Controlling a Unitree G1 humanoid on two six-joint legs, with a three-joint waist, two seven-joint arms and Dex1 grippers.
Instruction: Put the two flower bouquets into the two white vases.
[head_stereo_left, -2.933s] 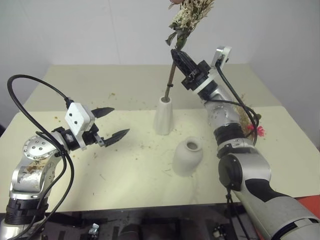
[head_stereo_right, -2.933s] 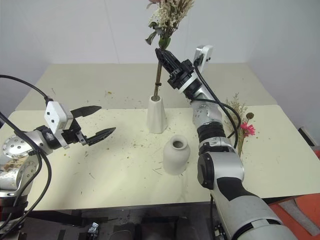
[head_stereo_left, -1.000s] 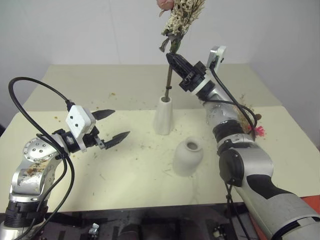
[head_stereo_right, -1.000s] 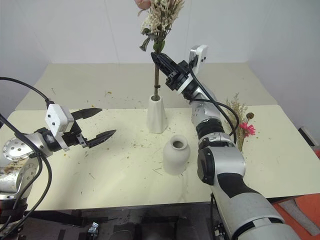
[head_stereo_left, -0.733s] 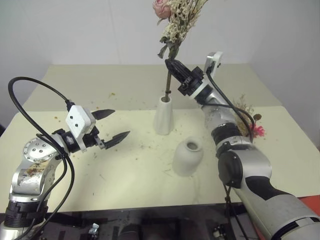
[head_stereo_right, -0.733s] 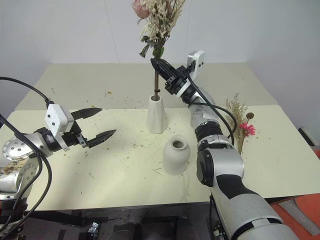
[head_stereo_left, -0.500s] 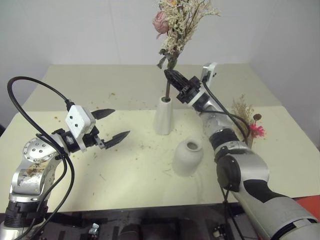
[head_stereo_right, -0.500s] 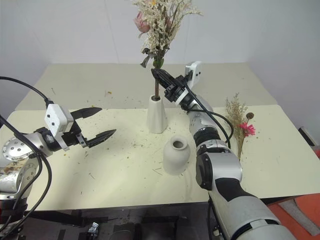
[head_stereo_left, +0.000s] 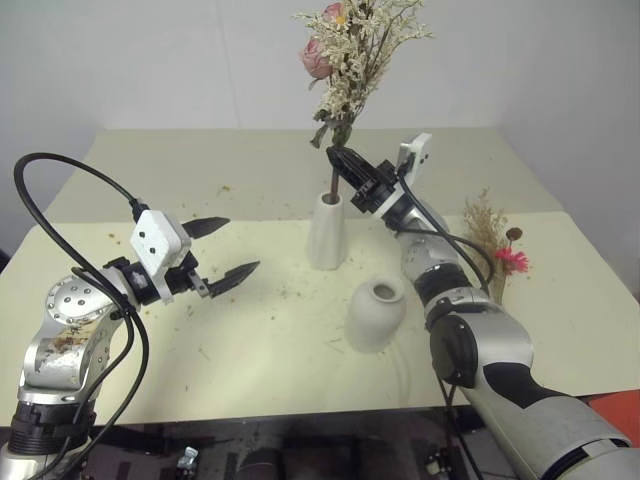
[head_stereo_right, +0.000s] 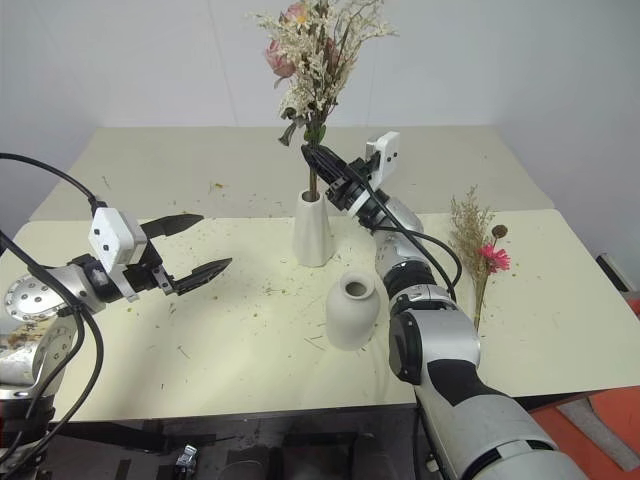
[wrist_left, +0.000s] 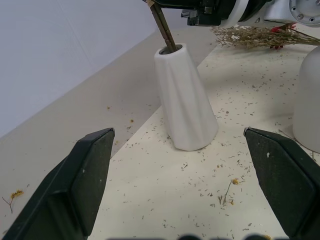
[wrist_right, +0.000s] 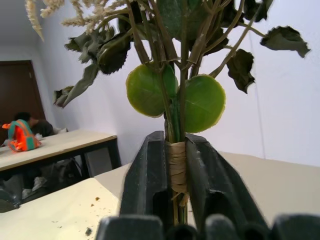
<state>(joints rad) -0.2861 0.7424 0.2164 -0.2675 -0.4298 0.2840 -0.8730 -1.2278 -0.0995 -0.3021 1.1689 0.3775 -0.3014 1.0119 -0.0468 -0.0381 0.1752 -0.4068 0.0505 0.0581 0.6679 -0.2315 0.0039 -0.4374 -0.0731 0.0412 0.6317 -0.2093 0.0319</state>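
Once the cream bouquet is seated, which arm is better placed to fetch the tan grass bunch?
Right. The tan-brown feathery bunch with the pink-red flower lies at the table's right side, near the right gripper; the open left gripper hovers far across, beyond both vases.

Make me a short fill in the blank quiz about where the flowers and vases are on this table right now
1. The cream bouquet has its stem in the ____ vase.
2. The squat vase holds ____ flowers.
3. The grass bouquet lies on the ____.
4. The right gripper is around the cream bouquet's ____.

Answers: tall; no; table; stem
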